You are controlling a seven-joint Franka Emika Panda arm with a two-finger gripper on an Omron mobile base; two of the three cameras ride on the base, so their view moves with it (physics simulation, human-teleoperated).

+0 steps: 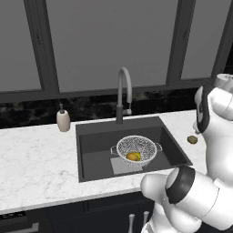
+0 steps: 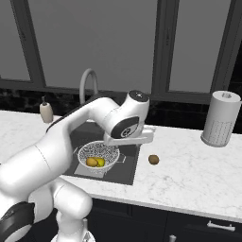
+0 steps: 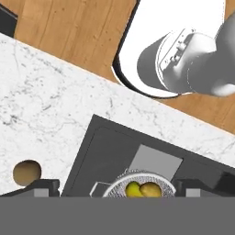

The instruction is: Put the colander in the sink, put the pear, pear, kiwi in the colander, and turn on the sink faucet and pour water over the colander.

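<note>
Two pears (image 2: 95, 162) lie in the colander (image 2: 98, 156); right base view alone reveals a paper-towel roll (image 2: 220, 118); claw (image 3: 117, 188) open, empty.

Three views, shared sink (image 1: 91, 150)

In the left base view the arm hides the counter farther right of the sink (image 1: 91, 152). From the right, the arm covers the sink's far side. In the hand view the colander (image 3: 140, 181) is cut off below.
</note>
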